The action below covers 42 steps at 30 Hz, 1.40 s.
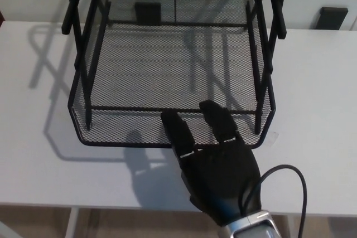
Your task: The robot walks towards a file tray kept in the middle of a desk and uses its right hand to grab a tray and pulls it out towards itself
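Robot's black right hand, fingers hooked over front rim of black wire-mesh file tray at mid white desk, grasps it, apparently w/ purchase to draw tray toward robot.

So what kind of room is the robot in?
Probably an office or study: a white desk holds a black mesh file tray, the sort used for papers. The robot's right hand reaches over its front edge.
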### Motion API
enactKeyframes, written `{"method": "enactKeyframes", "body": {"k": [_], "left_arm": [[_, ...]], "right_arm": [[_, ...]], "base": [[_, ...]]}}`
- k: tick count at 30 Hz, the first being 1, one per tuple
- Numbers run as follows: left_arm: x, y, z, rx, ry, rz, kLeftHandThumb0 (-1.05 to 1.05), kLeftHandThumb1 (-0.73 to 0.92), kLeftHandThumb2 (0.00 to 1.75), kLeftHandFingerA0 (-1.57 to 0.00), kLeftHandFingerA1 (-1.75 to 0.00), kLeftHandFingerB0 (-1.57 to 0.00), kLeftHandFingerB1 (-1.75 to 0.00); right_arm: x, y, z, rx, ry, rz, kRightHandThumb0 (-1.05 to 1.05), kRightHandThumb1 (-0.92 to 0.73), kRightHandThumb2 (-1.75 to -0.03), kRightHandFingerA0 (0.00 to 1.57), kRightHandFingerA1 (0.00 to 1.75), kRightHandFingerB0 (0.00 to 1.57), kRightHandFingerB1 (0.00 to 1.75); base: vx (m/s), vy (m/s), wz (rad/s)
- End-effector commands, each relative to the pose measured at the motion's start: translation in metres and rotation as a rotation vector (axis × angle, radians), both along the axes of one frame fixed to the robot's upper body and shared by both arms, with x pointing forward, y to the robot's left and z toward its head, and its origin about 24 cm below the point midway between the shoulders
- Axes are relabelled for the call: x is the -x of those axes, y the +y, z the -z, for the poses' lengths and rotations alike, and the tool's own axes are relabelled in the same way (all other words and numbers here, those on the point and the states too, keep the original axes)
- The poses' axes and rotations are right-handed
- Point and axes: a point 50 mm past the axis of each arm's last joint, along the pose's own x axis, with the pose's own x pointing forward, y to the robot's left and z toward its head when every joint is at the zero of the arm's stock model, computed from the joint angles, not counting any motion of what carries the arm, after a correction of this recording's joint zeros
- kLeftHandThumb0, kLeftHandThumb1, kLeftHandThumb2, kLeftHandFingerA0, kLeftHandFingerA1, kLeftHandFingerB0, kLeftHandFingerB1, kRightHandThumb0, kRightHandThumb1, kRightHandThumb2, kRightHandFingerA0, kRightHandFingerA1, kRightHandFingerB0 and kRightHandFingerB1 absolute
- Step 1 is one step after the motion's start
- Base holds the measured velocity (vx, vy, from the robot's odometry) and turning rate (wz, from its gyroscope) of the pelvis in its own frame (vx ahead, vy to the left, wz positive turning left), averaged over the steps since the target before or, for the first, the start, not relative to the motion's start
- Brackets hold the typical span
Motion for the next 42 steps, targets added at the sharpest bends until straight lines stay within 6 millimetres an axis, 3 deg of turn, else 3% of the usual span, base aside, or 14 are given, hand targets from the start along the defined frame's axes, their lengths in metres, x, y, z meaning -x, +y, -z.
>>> {"method": "enactKeyframes", "body": {"k": [1,2,8,14,15,17,18,21,22,26,27,28,36,42], "left_arm": [[0.001,0.005,-0.003,-0.031,0.025,0.029,-0.37,0.54,0.56,-0.63,-0.43,-0.50,-0.39],[0.002,0.005,-0.004,-0.030,0.026,0.032,-0.44,0.47,0.71,-0.57,-0.51,-0.47,-0.48],[0.001,0.005,-0.004,-0.030,0.016,0.035,-0.36,0.54,0.56,-0.62,-0.42,-0.51,-0.40],[-0.001,0.006,-0.003,-0.034,0.030,0.034,-0.44,0.47,0.71,-0.56,-0.50,-0.46,-0.48],[-0.001,0.006,-0.002,-0.034,0.032,0.033,-0.44,0.47,0.71,-0.55,-0.50,-0.46,-0.48],[-0.001,0.006,-0.003,-0.036,0.033,0.038,-0.44,0.47,0.71,-0.55,-0.50,-0.46,-0.48],[-0.002,0.006,-0.003,-0.034,0.036,0.041,-0.38,0.54,0.56,-0.60,-0.41,-0.50,-0.39],[-0.002,0.006,-0.003,-0.042,0.044,0.045,-0.37,0.55,0.56,-0.58,-0.41,-0.49,-0.39],[-0.004,0.006,-0.003,-0.044,0.043,0.049,-0.38,0.55,0.56,-0.58,-0.41,-0.49,-0.39],[-0.004,0.006,-0.004,-0.035,0.043,0.054,-0.39,0.56,0.57,-0.59,-0.41,-0.49,-0.39],[-0.003,0.006,-0.005,-0.034,0.044,0.055,-0.38,0.56,0.57,-0.59,-0.42,-0.49,-0.39],[-0.002,0.006,-0.005,-0.034,0.046,0.057,-0.38,0.56,0.57,-0.59,-0.41,-0.49,-0.39],[-0.005,0.007,-0.003,-0.044,0.043,0.063,-0.45,0.47,0.72,-0.55,-0.51,-0.46,-0.48],[-0.006,0.007,-0.005,-0.047,0.043,0.078,-0.38,0.57,0.57,-0.58,-0.41,-0.49,-0.39]], "right_arm": [[0.039,0.011,0.034,-0.071,0.228,-0.008,-0.36,-0.16,-0.81,0.07,0.56,0.00,0.49],[0.042,0.011,0.035,-0.073,0.249,-0.008,-0.37,-0.18,-0.83,0.07,0.56,0.00,0.49],[0.060,0.011,0.038,-0.088,0.285,-0.023,-0.37,-0.19,-0.84,0.07,0.56,0.00,0.50],[0.083,0.018,0.033,-0.116,0.292,-0.083,-0.39,-0.15,-0.83,0.07,0.57,0.00,0.51],[0.091,0.020,0.029,-0.127,0.293,-0.107,-0.71,-0.45,-0.54,0.03,0.52,0.10,0.43],[0.099,0.022,0.025,-0.145,0.296,-0.132,-0.71,-0.46,-0.54,0.03,0.52,0.11,0.43],[0.108,0.024,0.019,-0.162,0.286,-0.159,-0.40,-0.15,-0.84,0.08,0.58,0.00,0.51],[0.120,0.026,0.012,-0.188,0.274,-0.188,-0.41,-0.17,-0.85,0.08,0.58,0.00,0.51],[0.125,0.027,0.007,-0.204,0.277,-0.206,-0.76,-0.37,-0.78,0.05,0.54,0.06,0.49],[0.135,0.027,0.004,-0.217,0.292,-0.216,-0.74,-0.37,-0.77,0.04,0.55,0.05,0.50],[0.136,0.027,0.004,-0.216,0.299,-0.214,-0.70,-0.46,-0.55,0.04,0.53,0.10,0.46],[0.138,0.026,0.006,-0.212,0.310,-0.212,-0.41,-0.17,-0.84,0.09,0.58,0.00,0.52],[0.160,0.027,0.014,-0.167,0.383,-0.200,-0.41,-0.13,-0.83,0.07,0.57,0.00,0.51],[0.174,0.029,0.013,-0.169,0.350,-0.219,-0.42,-0.13,-0.85,0.07,0.57,0.00,0.51]], "base": [[0.00,0.000,0.00],[0.00,0.000,0.00],[0.00,0.000,0.00],[0.00,0.000,0.00],[0.00,0.000,0.00],[0.00,0.000,0.00],[0.00,0.000,0.00],[0.00,0.000,0.00],[0.00,0.000,0.00],[0.00,0.000,0.00],[0.00,0.000,0.00],[0.00,0.000,0.00],[0.00,0.000,0.00],[0.00,0.000,0.00]]}}
